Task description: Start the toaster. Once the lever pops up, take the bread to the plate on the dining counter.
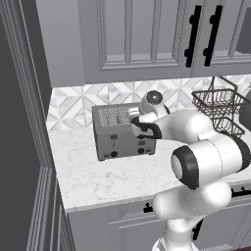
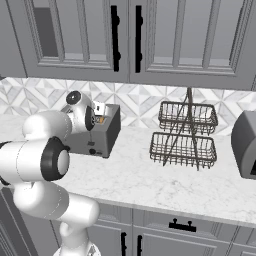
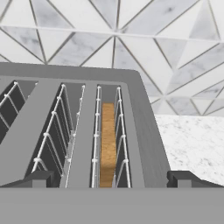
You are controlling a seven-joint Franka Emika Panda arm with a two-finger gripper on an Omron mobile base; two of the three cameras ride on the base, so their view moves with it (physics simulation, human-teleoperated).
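The grey four-slot toaster [image 1: 117, 135] stands on the marble worktop against the tiled wall. Two black levers sit on its front; the left lever [image 1: 113, 139] is above a round knob. My gripper [image 1: 133, 117] hovers just above the toaster's right end, open and holding nothing. In the hand view the bread [image 3: 107, 144] stands on edge in the rightmost slot of the toaster [image 3: 144, 127], golden crust up, and my gripper [image 3: 111, 179] straddles that slot with one fingertip [image 3: 37, 178] on each side. From the right base the bread [image 2: 100, 120] peeks out beneath the gripper [image 2: 99, 109]. The plate and dining counter are out of view.
A two-tier wire basket rack [image 2: 184, 132] stands on the worktop [image 2: 150, 175] right of the toaster. A grey appliance [image 2: 245, 145] sits at the far right. Upper cabinets [image 1: 137, 39] hang low above. A tall dark panel [image 1: 24, 147] bounds the left.
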